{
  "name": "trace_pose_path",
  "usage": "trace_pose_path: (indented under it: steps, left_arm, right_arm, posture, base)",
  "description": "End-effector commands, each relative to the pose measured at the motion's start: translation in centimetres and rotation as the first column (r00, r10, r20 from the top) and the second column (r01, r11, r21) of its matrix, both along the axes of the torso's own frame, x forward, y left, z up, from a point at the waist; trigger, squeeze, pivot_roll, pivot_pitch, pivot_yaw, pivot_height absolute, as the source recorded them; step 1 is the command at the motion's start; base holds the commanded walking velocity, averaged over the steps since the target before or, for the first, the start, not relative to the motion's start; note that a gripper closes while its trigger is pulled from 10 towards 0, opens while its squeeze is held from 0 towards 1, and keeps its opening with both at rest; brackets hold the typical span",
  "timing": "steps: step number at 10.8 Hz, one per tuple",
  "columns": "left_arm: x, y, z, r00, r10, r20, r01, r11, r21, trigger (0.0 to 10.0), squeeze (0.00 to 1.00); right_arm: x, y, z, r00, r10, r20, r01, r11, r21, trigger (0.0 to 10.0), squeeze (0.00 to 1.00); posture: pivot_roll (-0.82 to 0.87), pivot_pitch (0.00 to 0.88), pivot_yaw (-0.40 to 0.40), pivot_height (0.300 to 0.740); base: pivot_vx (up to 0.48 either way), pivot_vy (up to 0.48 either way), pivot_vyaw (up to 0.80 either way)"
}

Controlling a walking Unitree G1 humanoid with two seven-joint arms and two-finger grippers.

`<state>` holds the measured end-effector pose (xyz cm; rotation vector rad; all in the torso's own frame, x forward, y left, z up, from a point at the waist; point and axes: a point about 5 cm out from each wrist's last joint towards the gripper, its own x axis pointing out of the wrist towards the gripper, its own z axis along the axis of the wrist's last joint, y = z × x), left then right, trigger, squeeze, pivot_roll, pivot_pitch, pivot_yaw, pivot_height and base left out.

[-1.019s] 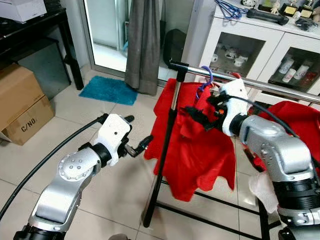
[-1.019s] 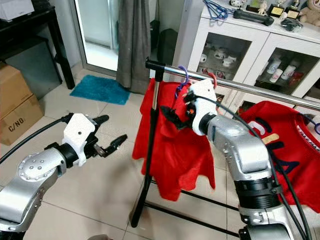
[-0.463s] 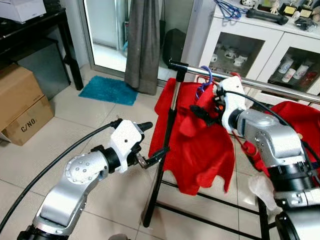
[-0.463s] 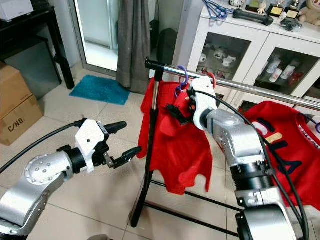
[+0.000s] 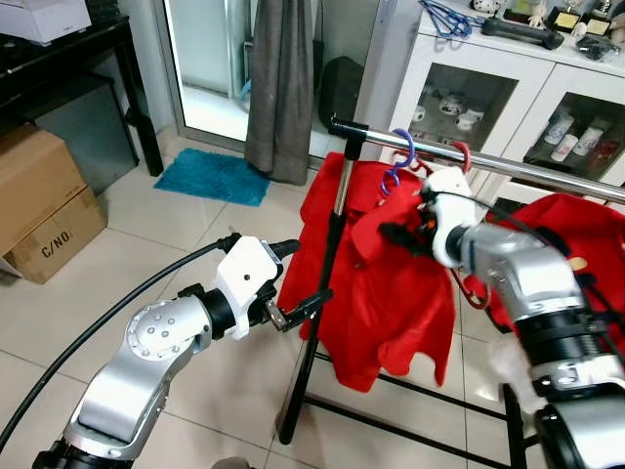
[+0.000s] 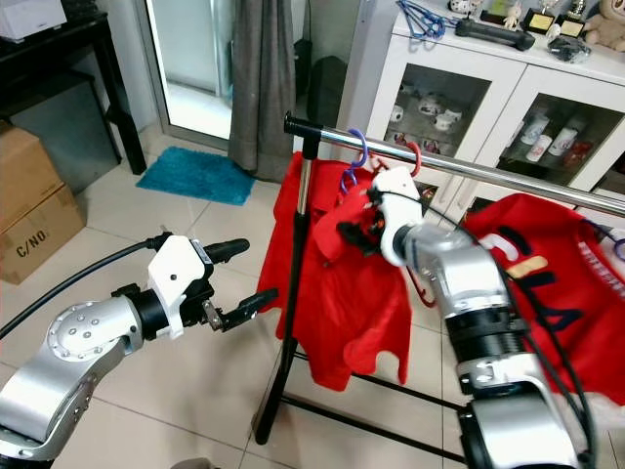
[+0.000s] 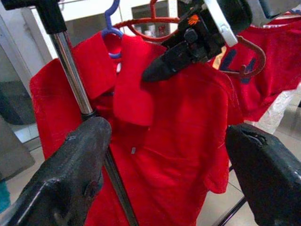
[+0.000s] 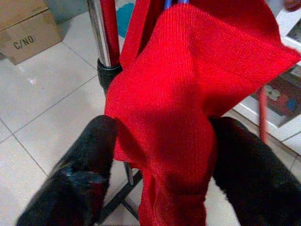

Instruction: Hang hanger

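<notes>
A red shirt (image 5: 386, 293) hangs from a purple hanger (image 5: 403, 149) hooked on the chrome rail (image 5: 508, 166), next to a red hanger hook (image 5: 460, 153). My right gripper (image 5: 393, 234) is just below the rail, open around a raised fold of the shirt (image 8: 178, 94), which lies between its fingers (image 8: 84, 179). My left gripper (image 5: 301, 276) is open and empty, level with the shirt's left edge and just left of the rack's upright pole (image 5: 320, 293). In the left wrist view the shirt (image 7: 178, 141) and pole (image 7: 75, 75) lie straight ahead.
A second red shirt with lettering (image 5: 581, 234) hangs further right on the rail. Behind stand a white glass-door cabinet (image 5: 469, 93), a grey curtain (image 5: 280, 88) and a blue mat (image 5: 210, 176). Cardboard boxes (image 5: 39, 200) sit at the left. The rack's base bars (image 5: 391, 420) cross the tiled floor.
My left gripper moved right toward the pole, then held still. My right gripper shifted slightly right and down.
</notes>
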<state>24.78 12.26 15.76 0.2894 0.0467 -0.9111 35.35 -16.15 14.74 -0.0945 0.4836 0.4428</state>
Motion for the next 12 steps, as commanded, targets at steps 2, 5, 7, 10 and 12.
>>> trace_pose_path:
  steps: [2, 5, 7, 10, 12]
  left_arm:
    - [-0.04, -0.12, -0.16, 1.0, -0.015, -0.004, 0.015, 1.0, 0.011, 10.0, 0.0]
    - [0.03, -0.15, -0.12, 1.0, -0.015, 0.0, 0.015, 1.0, 0.011, 10.0, 0.0]
    - [0.03, -0.2, -0.09, 1.0, -0.017, 0.0, 0.017, 1.0, 0.01, 10.0, 0.0]
    - [0.09, -0.07, -0.12, 1.0, -0.009, -0.001, 0.009, 1.0, 0.013, 10.0, 0.0]
    - [0.55, 0.32, -0.07, 0.999, 0.036, 0.021, -0.037, 0.999, 0.023, 10.0, 0.0]
  right_arm:
    - [0.66, -0.41, 0.79, 0.999, -0.014, 0.03, 0.014, 1.0, -0.006, 0.0, 0.0]
    - [0.97, -0.33, 1.0, 0.999, -0.015, 0.046, 0.015, 1.0, 0.009, 0.0, 0.0]
    - [0.99, -0.31, 0.96, 0.999, -0.001, 0.049, 0.0, 1.0, 0.012, 0.0, 0.0]
    - [0.77, -0.09, 0.83, 0.998, 0.033, 0.051, -0.035, 0.999, 0.031, 0.0, 0.0]
    - [0.39, -0.37, 1.27, 0.994, 0.058, 0.09, -0.065, 0.995, 0.071, 0.0, 0.0]
  posture:
    - [0.18, 0.0, -0.105, 0.74]
    - [0.18, 0.0, -0.102, 0.74]
    - [0.18, 0.0, -0.103, 0.74]
    - [0.18, 0.0, -0.1, 0.74]
    - [0.18, 0.0, -0.097, 0.74]
  base:
    - [0.0, 0.0, 0.0]
    - [0.0, 0.0, 0.0]
    - [0.0, 0.0, 0.0]
    - [0.0, 0.0, 0.0]
    - [0.0, 0.0, 0.0]
